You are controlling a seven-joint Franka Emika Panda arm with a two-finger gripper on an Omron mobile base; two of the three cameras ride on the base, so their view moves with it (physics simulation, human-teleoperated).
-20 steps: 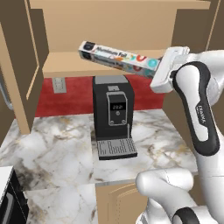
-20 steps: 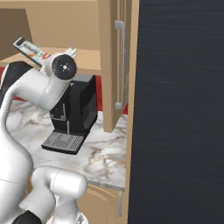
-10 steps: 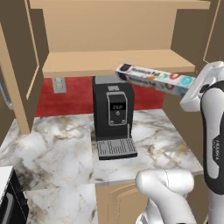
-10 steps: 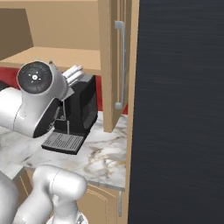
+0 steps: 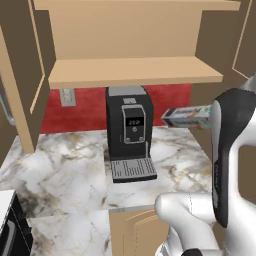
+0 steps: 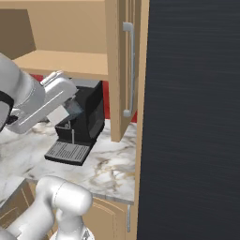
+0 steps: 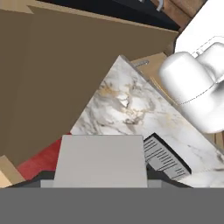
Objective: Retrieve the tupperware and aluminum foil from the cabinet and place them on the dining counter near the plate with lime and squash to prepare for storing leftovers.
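Claw [image 6: 70, 108] clamped on long narrow foil carton [image 5: 187, 116] — smooth printed cardboard — beside boxy black coffee machine [image 5: 129, 125].

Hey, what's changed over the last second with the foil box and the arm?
The arm has swung the foil box out of the cabinet, rightward and down: a second ago it was level with the shelf, now it hangs below shelf height, right of the coffee machine and above the counter. It remains held throughout. The coffee machine, counter and open cabinet stayed as they were.
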